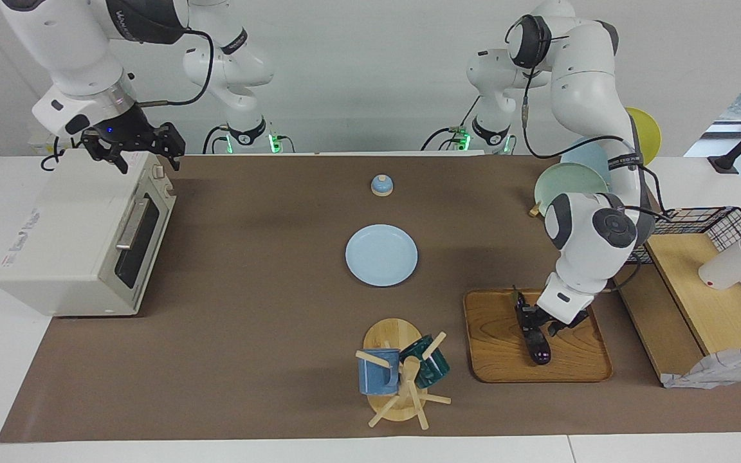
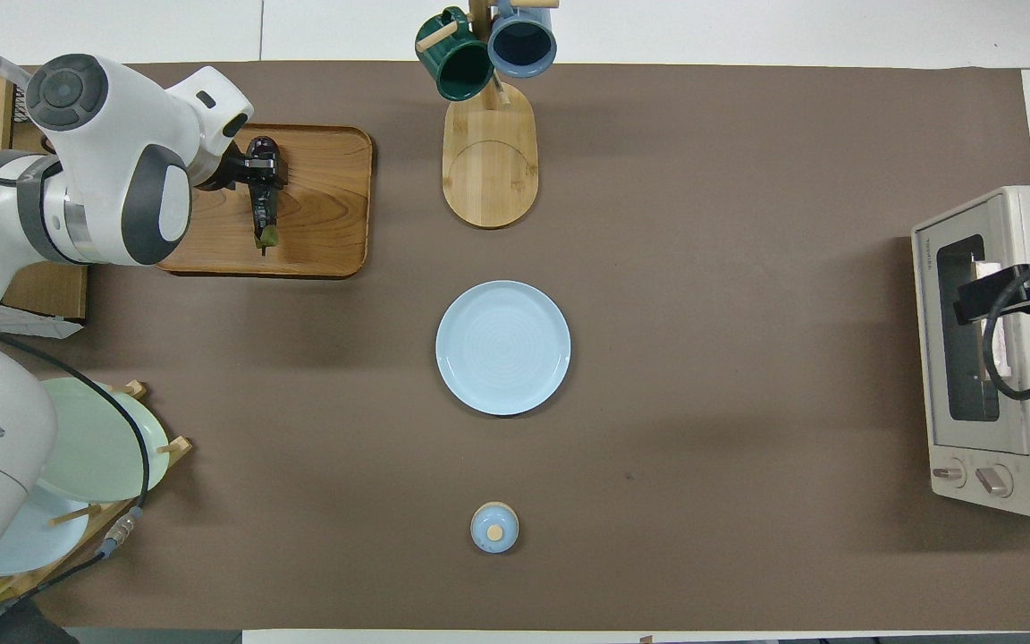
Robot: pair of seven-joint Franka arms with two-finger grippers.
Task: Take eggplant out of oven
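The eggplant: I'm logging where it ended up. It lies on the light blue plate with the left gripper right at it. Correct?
Not quite. The eggplant lies on the wooden tray, not the light blue plate, which holds nothing. The left gripper is indeed right at it. The facing view shows this.

White rounded arm links, dark grey joint caps, black cables, black fingers [image 1: 528, 316], green base lights.

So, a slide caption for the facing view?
Eggplant lies on the wooden tray at left tool; right tool over closed oven.
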